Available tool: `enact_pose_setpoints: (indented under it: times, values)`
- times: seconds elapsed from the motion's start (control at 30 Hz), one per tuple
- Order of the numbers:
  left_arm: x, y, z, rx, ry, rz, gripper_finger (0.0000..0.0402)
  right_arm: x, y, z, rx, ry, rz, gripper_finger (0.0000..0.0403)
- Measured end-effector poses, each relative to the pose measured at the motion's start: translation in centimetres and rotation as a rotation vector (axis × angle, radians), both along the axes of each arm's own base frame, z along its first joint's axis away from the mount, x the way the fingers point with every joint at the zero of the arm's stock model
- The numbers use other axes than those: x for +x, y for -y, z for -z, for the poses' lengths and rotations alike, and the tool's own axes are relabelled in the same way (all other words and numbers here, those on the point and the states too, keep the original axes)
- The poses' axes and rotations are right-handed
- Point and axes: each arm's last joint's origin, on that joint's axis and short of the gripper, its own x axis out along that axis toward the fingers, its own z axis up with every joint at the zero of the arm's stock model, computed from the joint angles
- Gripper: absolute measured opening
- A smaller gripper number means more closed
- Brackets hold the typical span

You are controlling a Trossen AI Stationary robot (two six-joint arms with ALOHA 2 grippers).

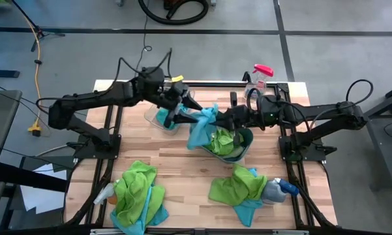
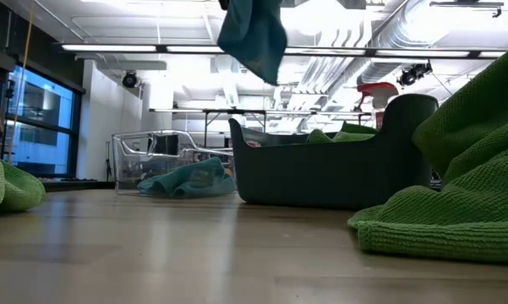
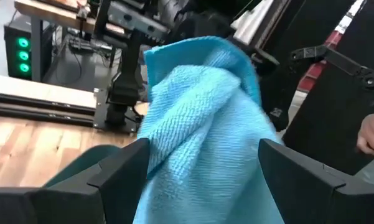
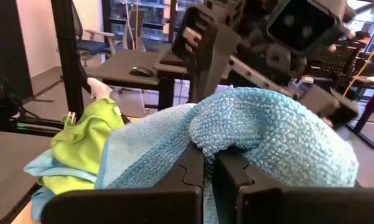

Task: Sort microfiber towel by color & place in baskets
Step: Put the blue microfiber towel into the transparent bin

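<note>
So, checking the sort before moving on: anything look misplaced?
No. A blue towel, pinched by the right gripper, hangs in the air above the dark basket that holds green towels; the clear basket holds blue.

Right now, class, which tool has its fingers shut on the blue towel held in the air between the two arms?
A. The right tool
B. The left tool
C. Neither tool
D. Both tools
A: the right tool has its fingers pinched together on the blue towel, while the left tool stands wide open around the cloth, its fingers apart.
</note>
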Motion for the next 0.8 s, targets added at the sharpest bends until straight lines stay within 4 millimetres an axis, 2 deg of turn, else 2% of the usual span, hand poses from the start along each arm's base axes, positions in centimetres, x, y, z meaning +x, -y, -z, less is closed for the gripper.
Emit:
enact_pose_setpoints:
  times: [0.23, 0.43, 0.8]
  values:
    - [0.6, -0.1, 0.2, -0.003, 0.020, 0.005, 0.0289, 0.0, -0.3, -0.2, 0.007, 0.023, -0.082, 0.0000]
    - [0.4, 0.6, -0.3, -0.113, 0.035, 0.224, 0.0289, 0.0, -0.2, -0.3, -0.008, 0.035, -0.085, 0.0000]
    - [0.6, 0.9, -0.3, -0.107, 0.033, 0.157, 0.0289, 0.0, 0.2, -1.4, -0.090, 0.151, -0.074, 0.0000]
